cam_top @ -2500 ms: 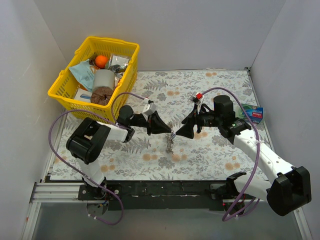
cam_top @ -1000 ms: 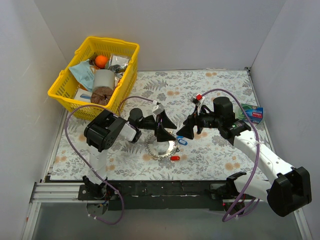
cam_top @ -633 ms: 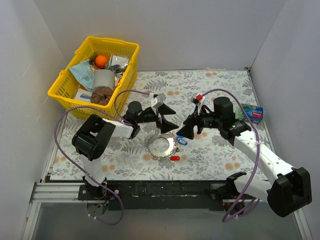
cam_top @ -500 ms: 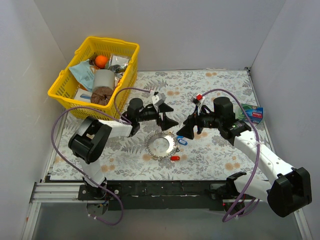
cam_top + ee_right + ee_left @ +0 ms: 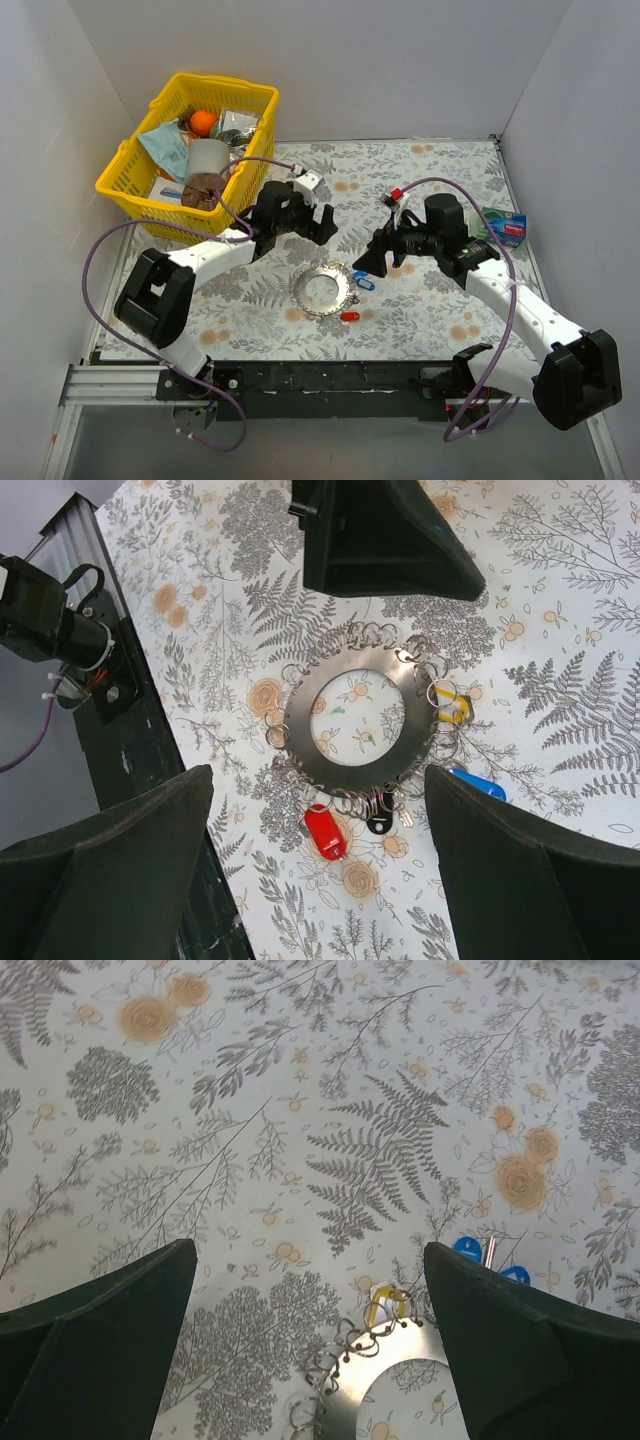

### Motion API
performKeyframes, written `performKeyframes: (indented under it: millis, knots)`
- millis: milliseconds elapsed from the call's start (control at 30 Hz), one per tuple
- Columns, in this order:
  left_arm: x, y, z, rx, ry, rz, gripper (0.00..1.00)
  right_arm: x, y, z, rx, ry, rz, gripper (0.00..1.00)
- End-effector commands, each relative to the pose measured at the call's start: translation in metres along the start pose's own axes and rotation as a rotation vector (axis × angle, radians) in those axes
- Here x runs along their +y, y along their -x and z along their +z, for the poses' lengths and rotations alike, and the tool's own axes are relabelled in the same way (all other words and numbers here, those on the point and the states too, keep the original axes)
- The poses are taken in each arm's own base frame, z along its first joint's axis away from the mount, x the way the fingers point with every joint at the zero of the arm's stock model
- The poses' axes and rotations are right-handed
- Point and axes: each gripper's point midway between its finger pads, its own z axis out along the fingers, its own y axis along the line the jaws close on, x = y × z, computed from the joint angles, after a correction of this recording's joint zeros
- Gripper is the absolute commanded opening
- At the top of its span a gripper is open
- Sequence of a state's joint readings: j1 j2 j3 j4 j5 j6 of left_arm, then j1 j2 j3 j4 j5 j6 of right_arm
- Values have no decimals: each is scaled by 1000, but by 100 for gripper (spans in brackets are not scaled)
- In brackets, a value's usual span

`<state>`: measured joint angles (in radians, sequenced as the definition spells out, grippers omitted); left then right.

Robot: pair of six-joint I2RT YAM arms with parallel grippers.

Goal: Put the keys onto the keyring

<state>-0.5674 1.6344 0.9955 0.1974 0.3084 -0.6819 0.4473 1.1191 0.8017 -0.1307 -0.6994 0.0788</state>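
1. Worktop (image 5: 420, 300): I'm looking at the floral cloth, with a yellow basket (image 5: 140, 203) sitting in the far left corner.
2. Left gripper (image 5: 310, 1260): it's hanging spread wide with nothing in it, just past the ring's far side.
3. Right gripper (image 5: 372, 255): also gaping and gripping nothing, hovering by the ring's right side.
4. Keyring (image 5: 296, 725): it's lying flat mid-worktop, slightly toward the near edge.
5. Keys: the red key (image 5: 322, 832) and blue key (image 5: 478, 783) are sitting against its rim.

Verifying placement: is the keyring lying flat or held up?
Flat: the keyring rests on the floral table, pattern showing through its middle, nothing gripping it.
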Motion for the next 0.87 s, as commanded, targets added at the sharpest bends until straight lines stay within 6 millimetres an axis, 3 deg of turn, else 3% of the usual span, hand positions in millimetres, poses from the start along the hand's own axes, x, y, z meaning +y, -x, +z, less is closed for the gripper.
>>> performKeyframes:
  millis: [0,200,467,767,833]
  knots:
    - [17,-12,-32,46,171,-74,98,-6,8,1,-16,-28,-7,94]
    - [35,-8,-56,-34,337,-201,98,-12,8,-1,-15,-67,-5,94]
    - [44,-21,-79,-20,434,-227,98,-23,10,-1,-21,-131,8,94]
    - [43,-19,-83,-38,430,-219,98,-33,24,-7,-64,-205,-20,97]
    - [45,-11,-86,-64,447,-216,98,-45,32,-15,-101,-295,-51,97]
